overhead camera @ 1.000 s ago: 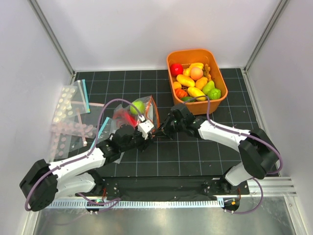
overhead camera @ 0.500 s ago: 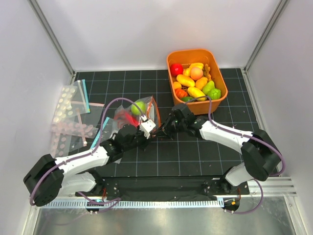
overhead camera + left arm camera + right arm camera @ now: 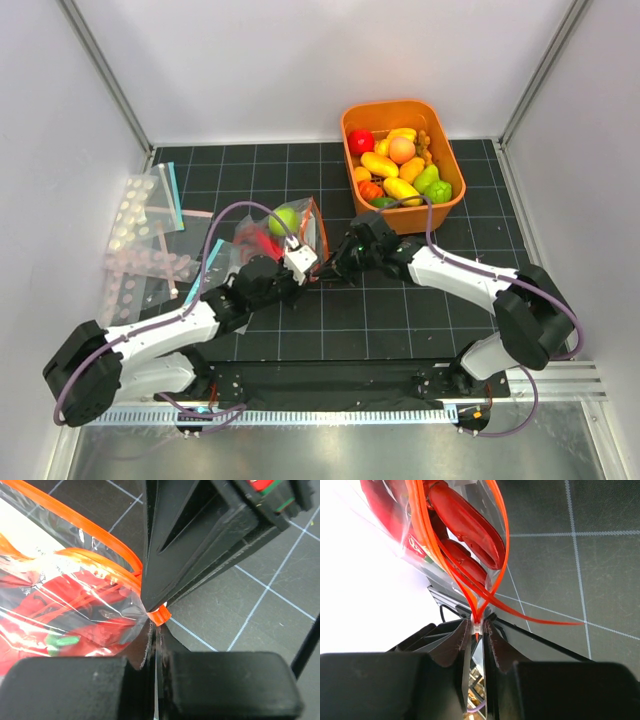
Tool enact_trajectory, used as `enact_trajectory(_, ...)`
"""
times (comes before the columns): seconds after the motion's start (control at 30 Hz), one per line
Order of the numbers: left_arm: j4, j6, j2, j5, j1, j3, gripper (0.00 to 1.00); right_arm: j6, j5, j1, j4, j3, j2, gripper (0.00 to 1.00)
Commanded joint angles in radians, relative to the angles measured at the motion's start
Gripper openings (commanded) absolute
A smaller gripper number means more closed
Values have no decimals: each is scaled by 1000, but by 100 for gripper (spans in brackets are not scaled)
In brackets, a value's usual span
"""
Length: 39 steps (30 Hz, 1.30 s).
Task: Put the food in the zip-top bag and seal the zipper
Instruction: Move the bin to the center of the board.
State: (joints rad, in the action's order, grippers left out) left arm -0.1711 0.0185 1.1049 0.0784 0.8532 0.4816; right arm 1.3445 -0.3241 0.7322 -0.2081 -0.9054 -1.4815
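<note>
On the worktop, our left hand is closed just beside the zipper end and our right hand pinches it narrowly alongside, tensioning the bag for sealing; lobster and fruit lie inside.

Three white panel walls enclose the cell. A black mat with a pale grid forms the work floor; a brushed metal strip borders its near edge.
</note>
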Motion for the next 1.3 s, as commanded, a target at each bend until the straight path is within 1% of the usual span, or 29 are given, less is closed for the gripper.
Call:
enact_trajectory(0.0,-30,12,-69,23,21,3,0,-36,20,-2,-11,-50,24,1)
enact_trajectory(0.13,-10,24,-109,35,37,-11,0,-70,36,-14,-39,-70,13,1)
enact_trajectory(0.37,16,34,-146,47,58,-26,0,-74,45,-22,-31,-69,1,1)
enact_trajectory(0.47,31,38,-137,9,64,-21,1,-74,39,-22,-30,-75,-5,1)
enact_trajectory(0.5,39,41,-126,-6,64,-18,7,-70,34,-22,-31,-76,-3,1)
enact_trajectory(0.53,42,38,-123,-38,69,-17,27,-64,28,-22,-28,-73,3,1)
enact_trajectory(0.57,41,35,-120,-52,70,-17,36,-56,25,-22,-28,-73,10,1)
enact_trajectory(0.63,21,14,-111,-69,72,-17,50,-41,19,-20,-39,-73,29,1)
enact_trajectory(0.7,-5,-9,-94,-107,73,-18,58,-25,14,-22,-60,-76,44,1)
enact_trajectory(0.77,-24,-14,-77,-121,73,-11,60,-16,4,-22,-73,-79,59,1)
enact_trajectory(0.83,-47,-55,-44,-129,73,3,61,-4,-6,-20,-82,-81,62,1)
enact_trajectory(1.07,-103,-106,62,-158,73,48,59,4,-21,-19,-112,-93,81,1)
enact_trajectory(1.27,-156,-111,99,-169,72,74,60,1,-29,-19,-123,-78,90,1)
